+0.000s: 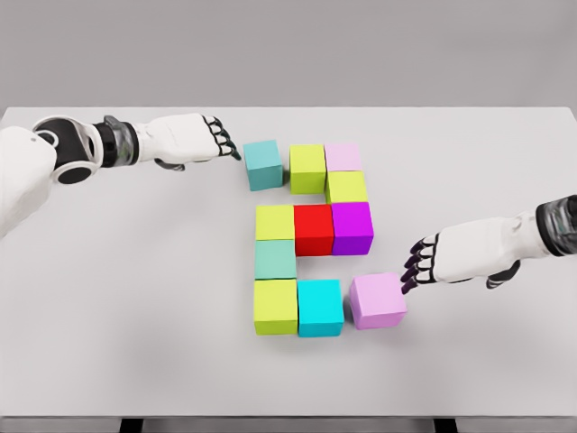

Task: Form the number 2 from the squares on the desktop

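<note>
Plain white table [135,298] under a flat grey backdrop [288,50], dark legs beneath its near edge.

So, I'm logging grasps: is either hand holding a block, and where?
Nothing is held. The left hand is beside the teal block; the right hand has its fingertips by the pink block.

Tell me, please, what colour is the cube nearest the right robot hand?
Light pink-lilac; the cube shows best in the head view.

Single head view: looks down and forward over the tabletop [108,343], its near and far edges visible.
</note>
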`<state>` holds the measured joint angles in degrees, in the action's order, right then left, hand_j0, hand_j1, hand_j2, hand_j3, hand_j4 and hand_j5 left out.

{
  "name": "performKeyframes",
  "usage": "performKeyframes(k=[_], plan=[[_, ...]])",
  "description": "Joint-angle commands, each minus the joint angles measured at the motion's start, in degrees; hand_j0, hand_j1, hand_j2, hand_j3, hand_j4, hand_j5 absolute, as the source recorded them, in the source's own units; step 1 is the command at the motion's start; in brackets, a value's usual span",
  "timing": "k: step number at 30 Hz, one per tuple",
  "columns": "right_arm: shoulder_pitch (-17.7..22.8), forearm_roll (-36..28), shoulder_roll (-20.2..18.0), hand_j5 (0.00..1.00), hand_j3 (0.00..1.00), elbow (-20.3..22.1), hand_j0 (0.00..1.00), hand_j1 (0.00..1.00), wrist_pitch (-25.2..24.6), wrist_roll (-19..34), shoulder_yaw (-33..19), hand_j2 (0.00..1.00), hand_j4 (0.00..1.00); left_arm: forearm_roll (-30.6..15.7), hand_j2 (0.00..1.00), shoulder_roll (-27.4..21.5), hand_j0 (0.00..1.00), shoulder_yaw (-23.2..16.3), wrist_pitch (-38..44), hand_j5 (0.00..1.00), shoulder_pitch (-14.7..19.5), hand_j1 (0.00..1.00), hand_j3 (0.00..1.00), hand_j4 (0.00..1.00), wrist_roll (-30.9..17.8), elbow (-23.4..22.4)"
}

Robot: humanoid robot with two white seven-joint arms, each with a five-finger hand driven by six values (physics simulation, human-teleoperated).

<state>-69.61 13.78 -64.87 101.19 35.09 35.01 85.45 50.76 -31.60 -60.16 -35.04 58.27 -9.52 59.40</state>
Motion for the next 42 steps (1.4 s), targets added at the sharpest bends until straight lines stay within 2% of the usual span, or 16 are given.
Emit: performKeyframes(k=[1, 7, 15, 22, 42], plan=[[0.0, -0.24, 0.27, 1.0, 1.0, 0.06, 1.0, 1.0, -0.09, -0.01, -0.02, 1.0, 1.0, -0.22, 0.9, 0.23, 0.9, 0.13, 0.04, 0.9, 0.09, 0.9, 0.9, 0.9, 0.03, -0.51], [0.0, -0.24, 0.45, 1.0, 1.0, 0.06, 1.0, 1.0, -0.09, -0.01, -0.02, 1.0, 1.0, -0.22, 0.9, 1.54, 0.9, 0.21, 0.04, 0.9, 0.88, 0.9, 0.9, 0.9, 0.03, -2.71], [0.09, -0.42, 1.15, 1.0, 1.0, 0.06, 1.0, 1.0, -0.09, -0.01, -0.02, 1.0, 1.0, -0.05, 0.9, 2.42, 0.9, 0.21, 0.04, 0.9, 0.88, 0.9, 0.9, 0.9, 0.03, -2.71], [0.26, -0.33, 0.27, 1.0, 1.0, -0.03, 1.0, 1.0, -0.09, -0.01, 0.33, 1.0, 1.0, -0.05, 0.9, 2.69, 0.9, 0.21, 0.04, 0.9, 0.88, 0.9, 0.9, 0.9, 0.03, -2.71], [0.79, -1.83, 0.63, 1.0, 1.0, 0.06, 1.0, 1.0, -0.09, -0.01, 0.68, 1.0, 1.0, -0.05, 0.97, 3.92, 0.97, 1.09, 0.04, 0.97, 1.14, 0.97, 0.97, 0.97, 0.03, -3.24]])
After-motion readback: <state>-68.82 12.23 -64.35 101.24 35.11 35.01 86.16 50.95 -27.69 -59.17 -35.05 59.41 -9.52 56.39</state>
